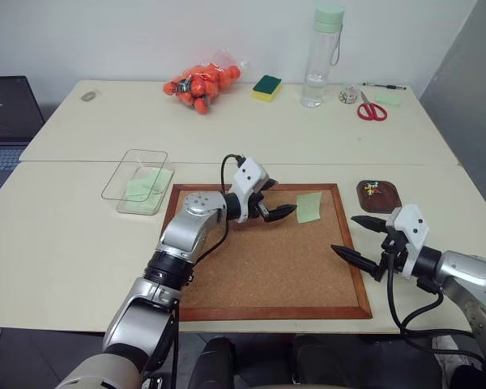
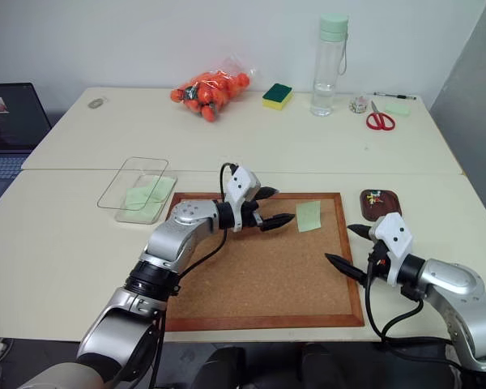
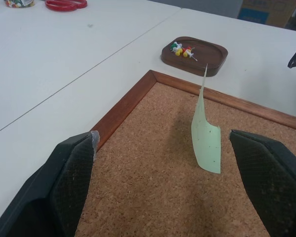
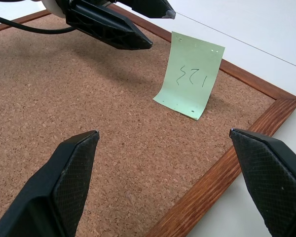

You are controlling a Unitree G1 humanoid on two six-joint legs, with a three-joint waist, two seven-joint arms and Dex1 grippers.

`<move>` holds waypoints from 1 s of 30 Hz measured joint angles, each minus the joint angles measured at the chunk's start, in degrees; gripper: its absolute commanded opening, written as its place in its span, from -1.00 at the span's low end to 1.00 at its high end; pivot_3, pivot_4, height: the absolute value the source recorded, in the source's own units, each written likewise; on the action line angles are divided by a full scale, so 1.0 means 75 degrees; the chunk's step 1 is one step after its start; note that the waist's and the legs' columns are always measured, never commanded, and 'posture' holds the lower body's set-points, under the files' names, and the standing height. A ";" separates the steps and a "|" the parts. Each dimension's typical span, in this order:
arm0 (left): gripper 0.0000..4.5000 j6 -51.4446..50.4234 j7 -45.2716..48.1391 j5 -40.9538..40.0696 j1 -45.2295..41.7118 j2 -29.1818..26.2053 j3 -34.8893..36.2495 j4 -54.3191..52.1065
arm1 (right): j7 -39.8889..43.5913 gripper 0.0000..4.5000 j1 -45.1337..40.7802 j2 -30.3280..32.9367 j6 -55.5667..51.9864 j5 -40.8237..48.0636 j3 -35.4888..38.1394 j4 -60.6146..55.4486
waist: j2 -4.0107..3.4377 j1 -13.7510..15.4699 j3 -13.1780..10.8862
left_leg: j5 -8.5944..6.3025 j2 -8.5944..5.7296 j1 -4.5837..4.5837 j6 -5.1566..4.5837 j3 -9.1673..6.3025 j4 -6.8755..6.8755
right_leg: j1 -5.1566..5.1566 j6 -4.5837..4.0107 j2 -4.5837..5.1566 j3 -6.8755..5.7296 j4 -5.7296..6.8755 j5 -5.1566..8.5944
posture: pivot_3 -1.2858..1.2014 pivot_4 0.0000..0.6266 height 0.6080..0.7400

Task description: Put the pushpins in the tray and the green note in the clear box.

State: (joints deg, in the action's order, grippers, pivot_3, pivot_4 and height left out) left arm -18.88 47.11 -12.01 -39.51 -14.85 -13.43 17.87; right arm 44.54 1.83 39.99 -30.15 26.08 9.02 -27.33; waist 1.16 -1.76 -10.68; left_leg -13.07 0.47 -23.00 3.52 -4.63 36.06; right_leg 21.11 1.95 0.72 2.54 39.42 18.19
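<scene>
Just beyond the left tool (image 1: 275,206), fingers spread apart and empty, the green note (image 1: 309,207) on the corkboard (image 1: 292,275).

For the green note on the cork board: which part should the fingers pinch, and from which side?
Probably the raised far edge of the green note, approached from the robot's left, where the open left gripper already faces it. The note curls up off the cork board, resting on its lower edge, so the lifted part leaves room for a finger on each face. The flat-lying edge gives nothing to get under.
</scene>
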 measured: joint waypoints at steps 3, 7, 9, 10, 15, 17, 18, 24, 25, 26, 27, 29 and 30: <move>0.99 0.0216 -0.0031 0.0241 -0.0194 0.0398 -0.0164 0.0463 | -0.0056 1.00 -0.0028 -0.0004 -0.0001 0.0000 -0.0003 -0.0012 | 0.0001 0.0017 -0.0001 | 0.0000 -0.0006 -0.0002 0.0000 0.0001 0.0004 | -0.0001 0.0007 0.0004 0.0002 -0.0003 -0.0003 | 0.03 -0.52 1.00; 0.91 0.0385 -0.0026 0.0408 -0.0458 0.0759 -0.0282 0.0987 | -0.0125 1.00 -0.0092 -0.0005 -0.0015 0.0001 -0.0006 -0.0069 | 0.0002 0.0016 -0.0001 | 0.0000 -0.0007 -0.0004 0.0000 0.0002 0.0002 | -0.0001 0.0008 0.0004 0.0002 -0.0008 -0.0005 | 0.03 -0.52 1.00; 0.78 0.0435 -0.0032 0.0479 -0.0585 0.0829 -0.0280 0.1227 | -0.0142 1.00 -0.0095 -0.0005 -0.0028 0.0001 -0.0008 -0.0073 | 0.0002 -0.0008 -0.0001 | 0.0000 -0.0005 -0.0003 0.0000 0.0003 0.0000 | 0.0001 0.0008 0.0001 0.0004 -0.0007 -0.0005 | 0.03 -0.52 1.00; 0.69 0.0436 -0.0033 0.0519 -0.0630 0.0856 -0.0280 0.1325 | -0.0151 1.00 -0.0096 -0.0005 -0.0033 0.0001 -0.0011 -0.0074 | 0.0002 -0.0017 -0.0001 | 0.0000 -0.0004 -0.0003 -0.0001 0.0003 0.0000 | 0.0002 0.0008 0.0000 0.0004 -0.0007 -0.0005 | 0.03 -0.52 1.00; 0.29 0.0443 -0.0014 0.0602 -0.0674 0.0921 -0.0279 0.1586 | -0.0175 1.00 -0.0145 -0.0005 -0.0049 -0.0001 -0.0043 -0.0075 | 0.0002 -0.0007 -0.0001 | 0.0000 -0.0004 -0.0003 0.0000 0.0002 0.0002 | 0.0002 0.0008 0.0000 0.0004 -0.0004 -0.0005 | 0.03 -0.52 1.00; 0.14 0.0443 0.0015 0.0623 -0.0679 0.0942 -0.0279 0.1589 | -0.0188 1.00 -0.0179 -0.0005 -0.0050 -0.0002 -0.0069 -0.0075 | 0.0002 -0.0003 -0.0001 | 0.0000 -0.0004 -0.0003 0.0000 0.0002 0.0002 | 0.0001 0.0008 0.0001 0.0004 -0.0004 -0.0005 | 0.03 -0.52 1.00; 0.07 0.0443 0.0030 0.0639 -0.0680 0.0961 -0.0279 0.1589 | -0.0202 1.00 -0.0194 -0.0005 -0.0050 -0.0003 -0.0098 -0.0075 | 0.0002 -0.0003 -0.0001 | 0.0000 -0.0004 -0.0003 0.0000 0.0002 0.0002 | 0.0001 0.0008 0.0001 0.0003 -0.0004 -0.0005 | 0.03 -0.52 1.00; -0.45 0.0442 0.0134 0.0720 -0.0680 0.1013 -0.0278 0.1589 | -0.0287 1.00 -0.0277 -0.0006 -0.0050 -0.0007 -0.0122 -0.0074 | 0.0002 -0.0004 -0.0001 | 0.0000 -0.0004 -0.0003 0.0000 0.0001 0.0002 | 0.0001 0.0007 0.0000 0.0003 -0.0004 -0.0005 | 0.03 -0.52 1.00; -0.54 0.0442 0.0144 0.0721 -0.0680 0.1012 -0.0274 0.1589 | -0.0295 1.00 -0.0286 -0.0006 -0.0050 -0.0008 -0.0133 -0.0074 | 0.0002 -0.0005 -0.0001 | 0.0000 -0.0004 -0.0003 0.0000 0.0002 0.0002 | 0.0001 0.0007 0.0000 0.0003 -0.0003 -0.0005 | 0.03 -0.52 1.00; -0.62 0.0442 0.0154 0.0721 -0.0680 0.1012 -0.0272 0.1589 | -0.0302 1.00 -0.0298 -0.0007 -0.0050 -0.0009 -0.0158 -0.0074 | 0.0002 -0.0005 -0.0001 | 0.0000 -0.0004 -0.0003 0.0000 0.0002 0.0002 | 0.0001 0.0007 0.0000 0.0003 -0.0003 -0.0005 | 0.03 -0.52 1.00; -0.72 0.0443 0.0164 0.0721 -0.0680 0.1012 -0.0272 0.1588 | -0.0305 1.00 -0.0312 -0.0013 -0.0050 -0.0009 -0.0176 -0.0074 | 0.0002 -0.0004 -0.0001 | 0.0000 -0.0004 -0.0003 0.0000 0.0001 0.0002 | 0.0001 0.0007 0.0001 0.0003 -0.0002 -0.0005 | 0.03 -0.52 1.00; -0.88 0.0442 0.0180 0.0719 -0.0679 0.1006 -0.0268 0.1584 | -0.0313 1.00 -0.0326 -0.0020 -0.0050 -0.0009 -0.0178 -0.0074 | 0.0002 -0.0003 -0.0001 | 0.0000 -0.0004 -0.0003 0.0000 0.0001 0.0003 | 0.0001 0.0007 0.0001 0.0003 -0.0002 -0.0005 | 0.03 -0.52 1.00; -0.97 0.0440 0.0186 0.0717 -0.0679 0.1000 -0.0263 0.1580 | -0.0316 1.00 -0.0326 -0.0020 -0.0050 -0.0010 -0.0178 -0.0074 | 0.0002 -0.0003 -0.0001 | 0.0000 -0.0004 -0.0003 0.0000 0.0002 0.0003 | 0.0001 0.0007 0.0001 0.0004 -0.0001 -0.0005 | 0.03 -0.52 1.00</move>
State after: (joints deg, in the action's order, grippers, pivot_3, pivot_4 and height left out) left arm -15.58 48.51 -6.64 -44.60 -7.35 -15.40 29.72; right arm 42.17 -0.62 39.84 -30.52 26.01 7.68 -27.88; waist 1.17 -1.79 -10.69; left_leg -13.07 0.44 -23.02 3.52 -4.61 36.08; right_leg 21.12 2.01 0.72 2.56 39.41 18.16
